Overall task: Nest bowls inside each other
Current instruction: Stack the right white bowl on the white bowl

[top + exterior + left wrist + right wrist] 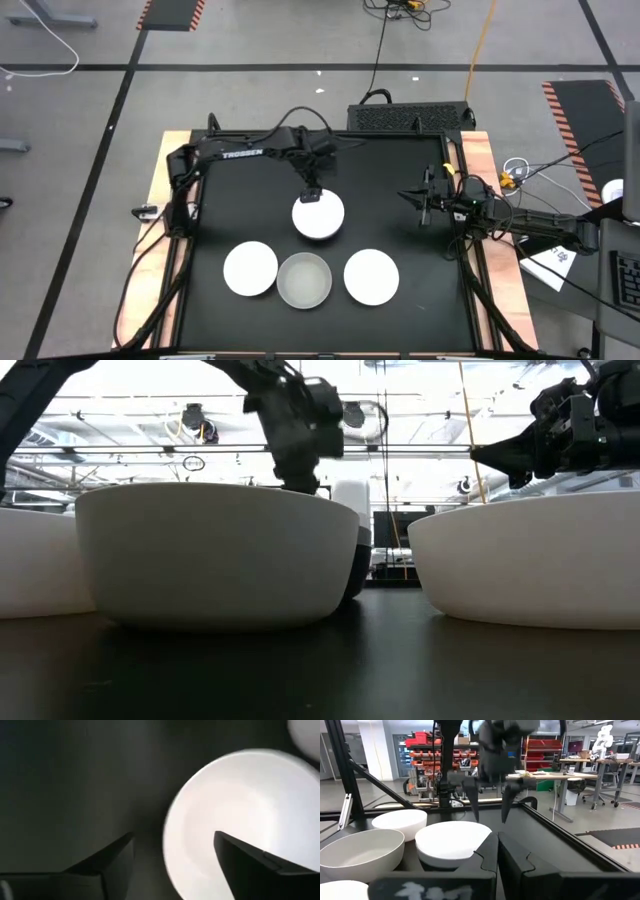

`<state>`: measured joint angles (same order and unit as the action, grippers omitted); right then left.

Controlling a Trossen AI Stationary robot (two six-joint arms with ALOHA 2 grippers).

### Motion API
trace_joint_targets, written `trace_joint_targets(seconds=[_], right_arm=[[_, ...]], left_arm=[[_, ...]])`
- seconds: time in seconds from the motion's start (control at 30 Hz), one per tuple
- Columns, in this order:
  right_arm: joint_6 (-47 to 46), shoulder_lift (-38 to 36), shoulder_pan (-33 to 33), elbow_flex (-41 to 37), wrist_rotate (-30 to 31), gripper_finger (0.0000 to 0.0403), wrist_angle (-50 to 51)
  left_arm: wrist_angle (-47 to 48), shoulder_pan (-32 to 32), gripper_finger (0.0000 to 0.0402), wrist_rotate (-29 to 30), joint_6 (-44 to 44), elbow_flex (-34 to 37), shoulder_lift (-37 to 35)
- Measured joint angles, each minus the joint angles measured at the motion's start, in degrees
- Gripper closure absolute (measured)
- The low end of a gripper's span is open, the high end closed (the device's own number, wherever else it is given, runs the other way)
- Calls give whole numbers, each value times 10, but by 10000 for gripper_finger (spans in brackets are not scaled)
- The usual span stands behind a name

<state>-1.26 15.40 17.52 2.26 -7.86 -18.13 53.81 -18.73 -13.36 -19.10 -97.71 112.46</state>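
Observation:
A white bowl (320, 218) (450, 842) sits mid-table on top of a dark bowl (357, 570) (427, 864). Along the near edge stand a white bowl (250, 268), a pale grey translucent bowl (304, 280) (215, 555) and another white bowl (371, 276). My left gripper (313, 194) (172, 855) is open above the stacked white bowl's far rim, one finger (250, 865) over its inside (235, 805) and the other (107, 862) outside it. My right gripper (420, 200) (497, 851) is shut and hovers to the right of the stack.
The black mat ends in a raised frame (470, 250) and wooden borders on the left and right. A black box (410, 117) stands past the far edge. Bare mat lies left of the stack and behind it.

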Motion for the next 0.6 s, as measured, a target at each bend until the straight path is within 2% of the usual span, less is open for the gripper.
trace_joint_targets(seconds=[0.2,0.6], right_arm=[[0,0,0,0,0,403,0],[-11,0,0,0,-17,403,3]], left_arm=[[-3,5,104,-1,11,0,-48],[63,8,118,26,54,0,-161]])
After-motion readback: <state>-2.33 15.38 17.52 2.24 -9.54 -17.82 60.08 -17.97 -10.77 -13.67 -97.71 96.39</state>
